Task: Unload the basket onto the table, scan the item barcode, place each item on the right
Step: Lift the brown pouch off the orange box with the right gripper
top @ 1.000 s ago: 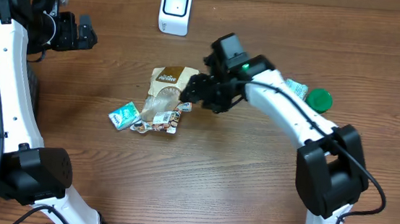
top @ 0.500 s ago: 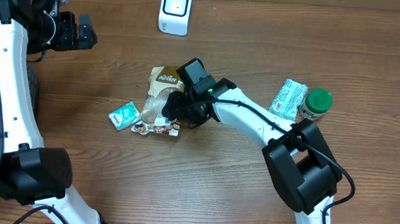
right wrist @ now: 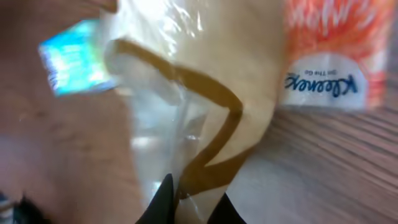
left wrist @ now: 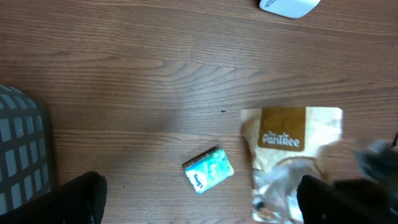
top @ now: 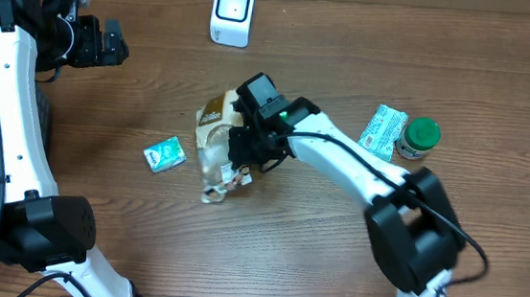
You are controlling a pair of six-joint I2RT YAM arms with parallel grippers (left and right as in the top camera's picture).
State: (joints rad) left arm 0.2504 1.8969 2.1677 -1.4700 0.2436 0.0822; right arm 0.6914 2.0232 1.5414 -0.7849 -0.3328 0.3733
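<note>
Two cameras are telling different stories: right wrist is showing an orange tissue pack [right wrist: 323, 62] behind the bag [right wrist: 186, 93], overhead isn't. Right claw [top: 240, 154] is now clamping the bag on the table [top: 284, 256] near the scanner [top: 232, 13], having closed in this past second. Left claw [top: 111, 44] is gaping open.

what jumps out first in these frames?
The right gripper at table centre, shut on a tan snack bag. Behind it, the white scanner stands at the far edge. A green-lidded jar sits to the right, and the left gripper hangs open, far left.
</note>
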